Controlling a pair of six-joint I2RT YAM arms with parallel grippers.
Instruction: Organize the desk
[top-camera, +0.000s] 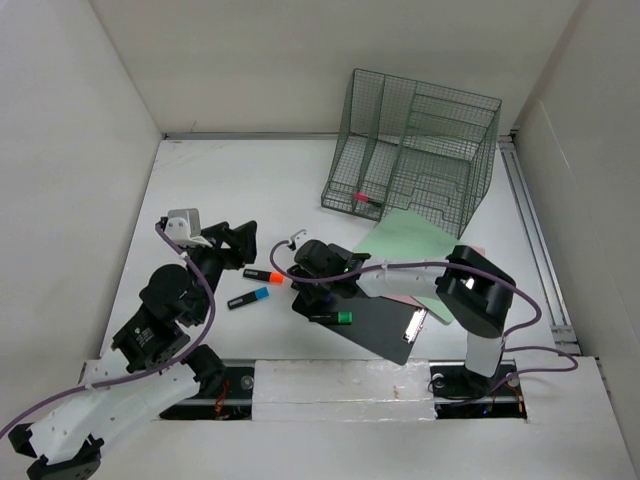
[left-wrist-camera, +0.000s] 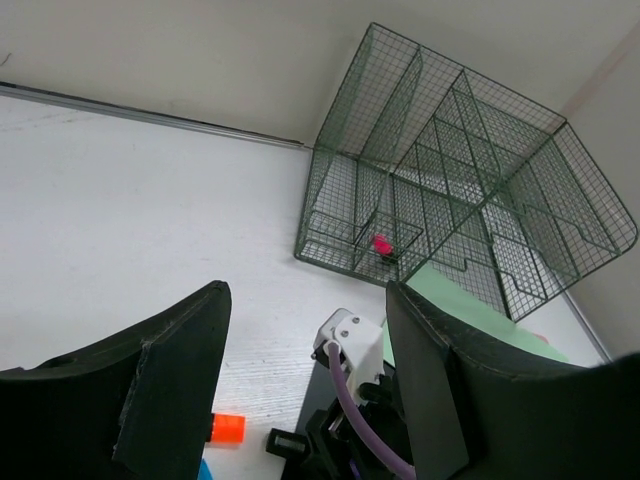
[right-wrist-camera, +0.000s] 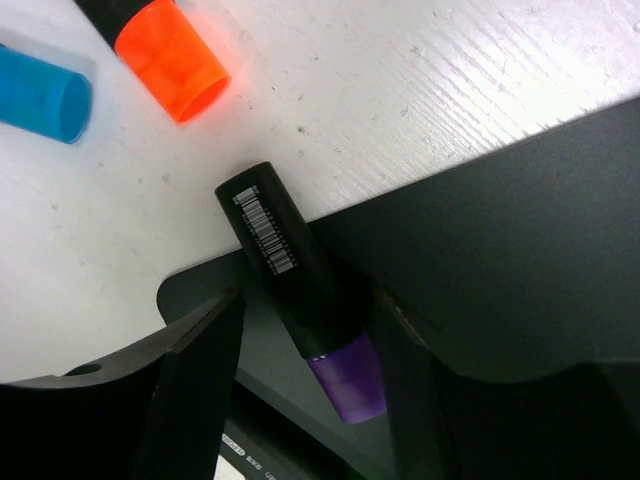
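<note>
– Right end effector (right-wrist-camera: 305, 330), what is it doing?
– Its fingers are spread on either side of a purple-capped marker (right-wrist-camera: 300, 280). The marker lies half on the black board (right-wrist-camera: 520, 220) at its corner, and I see a gap on both sides.
– And the left end effector (left-wrist-camera: 305, 300)?
– Spread as well, with nothing between the fingers, hovering left of the board.
– Where is the counter (top-camera: 250, 190)?
– Under the board, running out from it to the white walls.
– Anything else?
– An orange-capped marker (right-wrist-camera: 165, 55) and a blue-capped marker (right-wrist-camera: 40, 95) lie just left of the board, and a green-capped marker (top-camera: 335, 317) lies on it. A pale green sheet (top-camera: 405, 245) meets its far edge, and the wire rack (top-camera: 420, 150) stands beyond that
</note>
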